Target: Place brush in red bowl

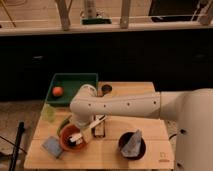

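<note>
room: pretty dim, dark cabinet fronts run behind the table [125,150], with a pale counter ledge and some slanted white posts along the top

surface: light wooden table with plank lines, sitting on a speckled greyish floor

far left: a thin dark pole [18,145] leans beside the table's left edge

yellow-green thing [48,113]: small, at the table's left edge, just below the tray

green tray [75,82]: rectangular, back-left corner, with an orange ball [58,91] sitting inside on its left side

blue-grey pad [52,146]: flat square near the front-left corner, just beside the red bowl

red bowl [67,143]: front-left part of the table, partly covered by the arm

brush [80,135]: white handle lying tilted across the red bowl, one end inside and the other sticking out over the right rim

gripper [92,125]: right above the bowl's right side at the brush's outer end; honestly can't tell if it's gripping or not

dark block tool [99,130]: long, just right of the bowl

small dark round thing [106,89]: near the back edge, middle

arm [130,105]: big white arm coming in from the right

dark bowl [132,145]: front right, grey cloth [132,142] poking out of it

writing: a small dark mark [164,155] near the front-right corner, unreadable
</note>
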Motion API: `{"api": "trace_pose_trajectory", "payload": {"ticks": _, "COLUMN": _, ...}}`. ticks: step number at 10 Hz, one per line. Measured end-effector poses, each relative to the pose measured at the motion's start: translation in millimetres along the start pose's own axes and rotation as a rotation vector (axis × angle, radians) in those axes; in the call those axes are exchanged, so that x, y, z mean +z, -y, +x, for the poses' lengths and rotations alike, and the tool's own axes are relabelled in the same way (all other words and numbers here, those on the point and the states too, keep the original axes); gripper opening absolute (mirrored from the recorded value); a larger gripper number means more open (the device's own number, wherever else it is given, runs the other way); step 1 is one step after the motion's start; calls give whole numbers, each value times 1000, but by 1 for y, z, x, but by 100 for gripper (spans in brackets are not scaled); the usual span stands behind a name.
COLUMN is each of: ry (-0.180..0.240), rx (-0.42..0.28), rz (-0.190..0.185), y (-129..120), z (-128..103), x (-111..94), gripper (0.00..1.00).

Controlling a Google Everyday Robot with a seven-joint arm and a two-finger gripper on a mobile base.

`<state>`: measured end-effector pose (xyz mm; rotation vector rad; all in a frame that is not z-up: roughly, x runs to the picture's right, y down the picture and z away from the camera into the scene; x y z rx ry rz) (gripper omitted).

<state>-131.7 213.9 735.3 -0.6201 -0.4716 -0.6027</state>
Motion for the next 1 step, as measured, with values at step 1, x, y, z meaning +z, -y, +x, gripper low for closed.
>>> {"api": "trace_pose_trajectory", "payload": {"ticks": 1, "ry": 0, "rx": 0, "rz": 0, "y": 0, "z": 0, "x": 0, "gripper": 80}}
